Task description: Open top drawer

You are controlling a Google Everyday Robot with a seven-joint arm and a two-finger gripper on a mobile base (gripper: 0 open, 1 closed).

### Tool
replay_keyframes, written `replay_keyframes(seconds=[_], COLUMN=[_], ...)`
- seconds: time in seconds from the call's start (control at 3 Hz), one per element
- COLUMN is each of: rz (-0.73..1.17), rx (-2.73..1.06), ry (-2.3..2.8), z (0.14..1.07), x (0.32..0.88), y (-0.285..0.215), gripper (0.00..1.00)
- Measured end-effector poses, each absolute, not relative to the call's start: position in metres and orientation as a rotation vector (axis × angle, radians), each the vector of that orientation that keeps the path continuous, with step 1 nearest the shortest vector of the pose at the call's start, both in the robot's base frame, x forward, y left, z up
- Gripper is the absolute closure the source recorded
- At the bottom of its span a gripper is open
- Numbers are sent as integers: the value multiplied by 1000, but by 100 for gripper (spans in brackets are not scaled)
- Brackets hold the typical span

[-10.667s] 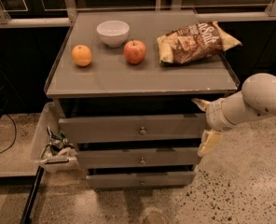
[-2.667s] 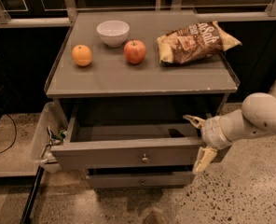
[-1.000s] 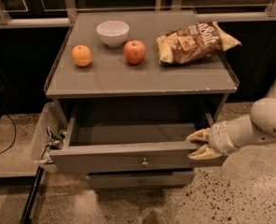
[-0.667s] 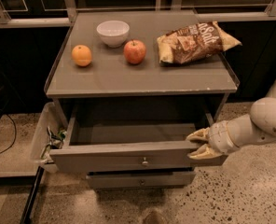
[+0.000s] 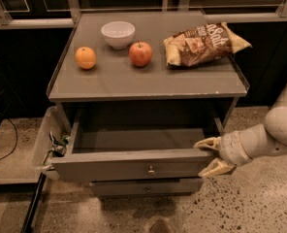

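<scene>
The top drawer [image 5: 129, 166] is a wide grey drawer with a small brass knob [image 5: 151, 170] at its front centre. It stands pulled well out of the grey cabinet, and its plain grey inside [image 5: 138, 139] shows with nothing in it. My gripper [image 5: 210, 156] is at the drawer's right front corner, with one pale finger [image 5: 206, 143] above the front's top edge and the other [image 5: 215, 168] lower, beside the corner. The fingers are spread apart and hold nothing.
On the cabinet top [image 5: 148, 79] are an orange [image 5: 86, 58], a white bowl [image 5: 118, 34], a red apple [image 5: 140, 53] and a brown chip bag [image 5: 204, 43]. A slimmer drawer front [image 5: 146, 188] shows below. A white bin [image 5: 41, 144] with trash stands to the left on the speckled floor.
In the earliest frame the top drawer was shut; it is now pulled far out. Over the last second the gripper has moved outward and down at the right front corner.
</scene>
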State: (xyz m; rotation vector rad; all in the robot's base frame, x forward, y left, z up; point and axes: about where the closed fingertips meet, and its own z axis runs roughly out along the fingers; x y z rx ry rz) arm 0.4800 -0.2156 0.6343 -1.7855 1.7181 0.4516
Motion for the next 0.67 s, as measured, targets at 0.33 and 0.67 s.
replay_keyframes(seconds=[0.33,0.67], rz=[452,466], rx=[-1785,-1784], ry=[1718,1719], z=[638,637], x=[480,471], y=[-216,-217], gripper=[63,85])
